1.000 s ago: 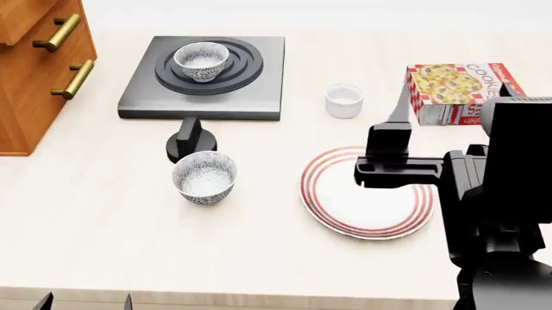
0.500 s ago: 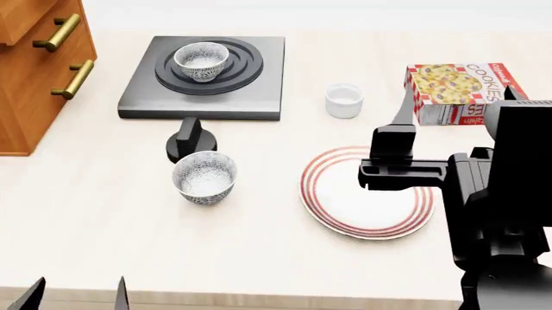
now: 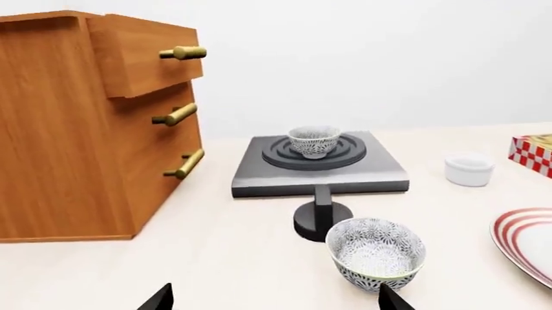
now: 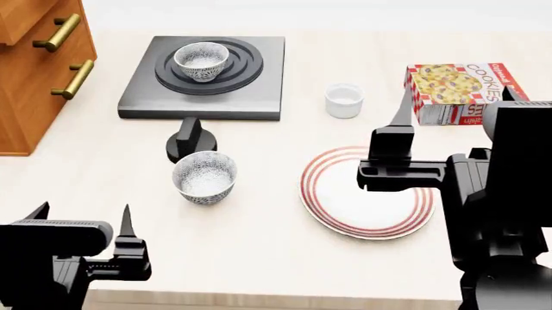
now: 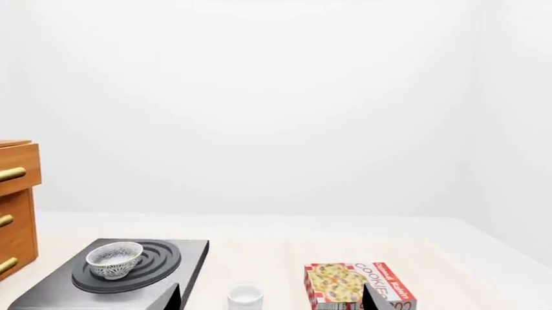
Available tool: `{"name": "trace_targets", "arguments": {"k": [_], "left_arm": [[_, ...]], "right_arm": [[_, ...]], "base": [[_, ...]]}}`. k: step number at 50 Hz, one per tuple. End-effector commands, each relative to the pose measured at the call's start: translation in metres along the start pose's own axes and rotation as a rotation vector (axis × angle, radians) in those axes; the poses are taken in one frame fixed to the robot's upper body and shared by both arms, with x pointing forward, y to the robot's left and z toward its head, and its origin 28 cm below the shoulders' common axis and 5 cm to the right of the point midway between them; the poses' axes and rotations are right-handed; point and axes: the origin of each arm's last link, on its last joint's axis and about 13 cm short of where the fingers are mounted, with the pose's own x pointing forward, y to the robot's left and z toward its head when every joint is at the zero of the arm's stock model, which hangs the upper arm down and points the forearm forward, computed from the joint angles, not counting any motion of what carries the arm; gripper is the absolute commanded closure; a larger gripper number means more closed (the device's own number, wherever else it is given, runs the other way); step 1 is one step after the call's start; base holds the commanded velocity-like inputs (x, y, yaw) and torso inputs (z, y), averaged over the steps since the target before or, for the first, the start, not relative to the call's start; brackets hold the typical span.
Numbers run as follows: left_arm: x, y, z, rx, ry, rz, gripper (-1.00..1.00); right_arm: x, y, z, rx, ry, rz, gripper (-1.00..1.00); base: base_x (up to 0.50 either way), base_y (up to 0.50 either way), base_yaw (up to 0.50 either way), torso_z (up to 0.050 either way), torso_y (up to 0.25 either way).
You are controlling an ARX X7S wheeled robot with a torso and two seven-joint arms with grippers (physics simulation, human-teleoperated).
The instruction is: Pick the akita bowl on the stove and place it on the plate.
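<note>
The akita bowl (image 4: 201,61) (image 3: 314,141) (image 5: 114,259), white with grey-black speckle, sits upright on the burner rings of the dark grey stove (image 4: 258,97) (image 3: 379,177) (image 5: 48,294) at the back left. The red-ringed white plate (image 4: 321,194) (image 3: 528,236) lies at front right. My left gripper (image 4: 83,213) (image 3: 274,300) is open and empty near the table's front left edge, far from the stove. My right gripper (image 4: 454,93) (image 5: 271,297) is open and empty, raised over the plate's far side.
A second speckled bowl (image 4: 204,177) (image 3: 375,253) stands on the table in front of a black knob (image 4: 190,139). A small white cup (image 4: 344,100) and a cookie box (image 4: 457,90) are at the back right. A wooden drawer cabinet (image 4: 43,71) fills the left.
My left gripper has risen into the head view at the bottom left. The right arm has drifted slightly right. The bowls and plate have not moved.
</note>
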Motion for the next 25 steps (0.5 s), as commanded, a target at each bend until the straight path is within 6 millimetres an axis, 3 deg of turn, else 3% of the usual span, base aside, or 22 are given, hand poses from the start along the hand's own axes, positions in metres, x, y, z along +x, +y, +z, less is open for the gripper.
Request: {"name": "trace_targets", "arguments": {"k": [1,25], "left_arm": [[0.0193,-0.0031,0.0200,-0.019,0.000,-0.026,-1.00],[0.0290,-0.0017,0.0275,0.010,-0.018,-0.026,-1.00]], "right_arm": [[-0.0005,-0.0014,0.0004,0.013,-0.001,-0.012,-1.00],[0.0008,-0.0015,-0.0001,0.014,-0.005,-0.006,-1.00]], "base": [[0.00,0.00,0.00,0.000,0.000],[0.00,0.00,0.00,0.000,0.000]]}}
